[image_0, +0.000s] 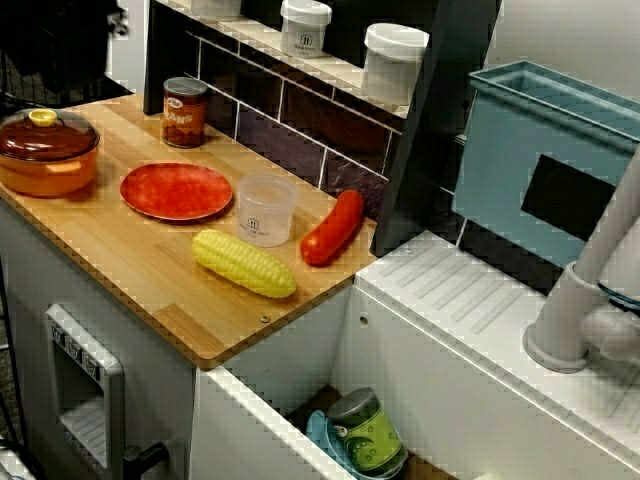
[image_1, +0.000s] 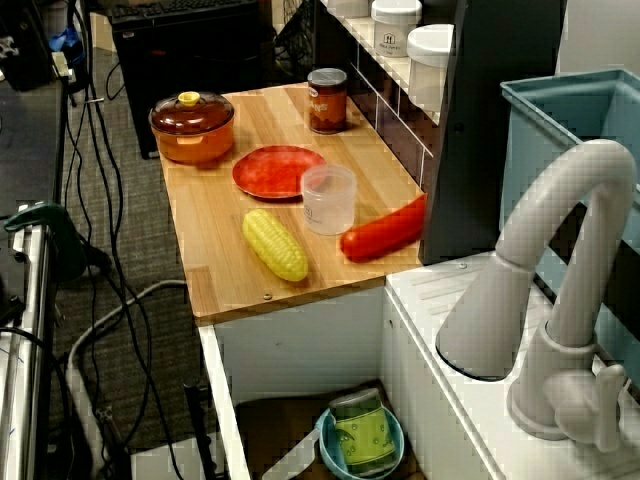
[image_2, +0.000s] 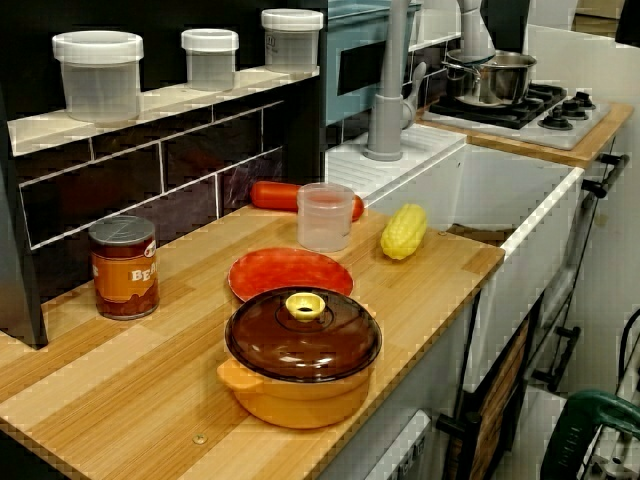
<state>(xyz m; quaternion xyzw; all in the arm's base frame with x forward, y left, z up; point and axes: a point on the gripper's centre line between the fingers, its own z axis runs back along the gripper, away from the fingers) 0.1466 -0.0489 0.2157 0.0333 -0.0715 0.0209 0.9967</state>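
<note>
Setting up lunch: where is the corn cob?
Seen from above, the corn cob lies near the counter's front edge, beside the clear cup and red sausage.

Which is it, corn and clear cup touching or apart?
Apart. The view along the counter shows bare countertop between the corn and the clear cup.

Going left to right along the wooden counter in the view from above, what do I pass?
orange lidded pot → red plate → clear cup → red sausage. The can and the corn overlap these sideways, so they are skipped.
</note>
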